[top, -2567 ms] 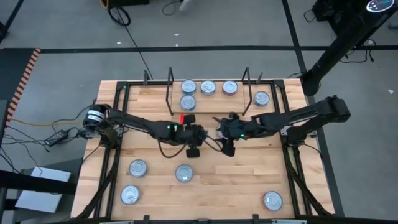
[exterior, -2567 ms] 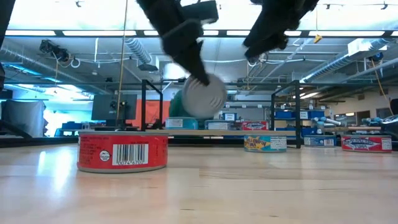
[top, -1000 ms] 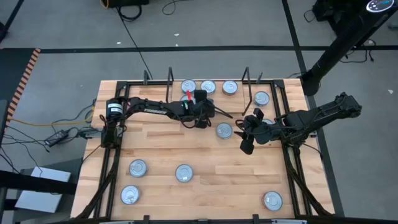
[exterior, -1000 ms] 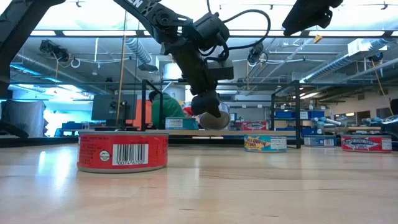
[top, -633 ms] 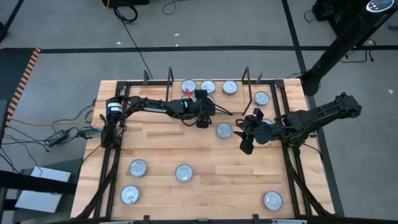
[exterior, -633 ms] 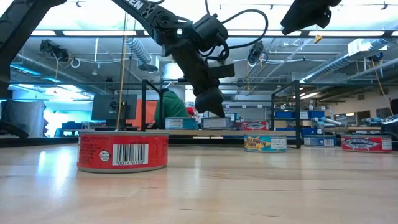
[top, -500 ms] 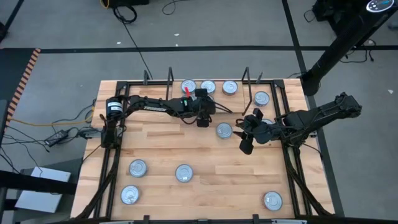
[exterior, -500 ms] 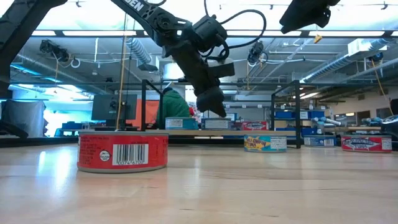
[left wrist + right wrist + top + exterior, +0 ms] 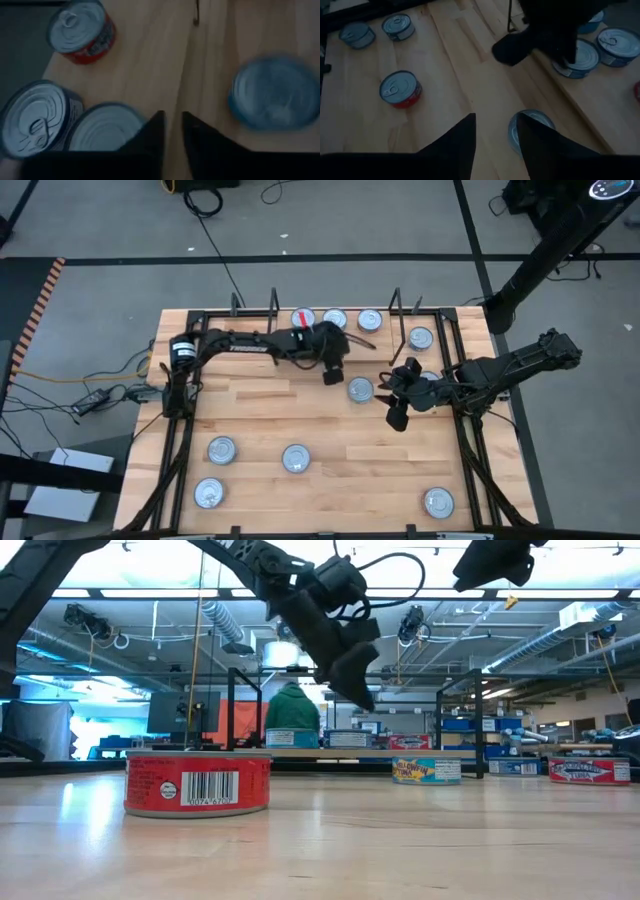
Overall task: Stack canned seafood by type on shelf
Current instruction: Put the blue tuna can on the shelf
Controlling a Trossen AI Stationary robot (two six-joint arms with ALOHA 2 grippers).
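1. Well in front of the shelf (image 9: pixel 385 330), toward the left end of the tabletop (image 9: pixel 250 410): three tins with silver lids, two of them (image 9: pixel 221 449) (image 9: pixel 208 493) one behind the other and a third (image 9: pixel 296 459) just right of those. In the low view, a red-sided tin (image 9: pixel 197 782) nearest the camera, flat on the wood.
2. Left claw (image 9: pixel 333 375) just in front of the shelf's left half, raised above the board. Fingers (image 9: pixel 155 131) drawn almost together, only a slim gap showing, nothing between them.
3. On the shelf, between its two black wire uprights: a row of three tins, the leftmost (image 9: pixel 302 317) showing blue, then the middle (image 9: pixel 334 319) and right (image 9: pixel 370 320) ones, all flat with lids up.
4. One tin (image 9: pixel 360 389) alone in front of the shelf's right half, between the two claws and touching neither.
5. Right claw (image 9: pixel 396 418) in front of the shelf's right upright, just right of that lone tin. Fingers (image 9: pixel 462 132) apart and empty in the wrist view.
6. Another tin (image 9: pixel 421 337) just outside the shelf's right upright.
7. Last tin (image 9: pixel 437 501) well in front of the shelf, near the tabletop's front right corner.
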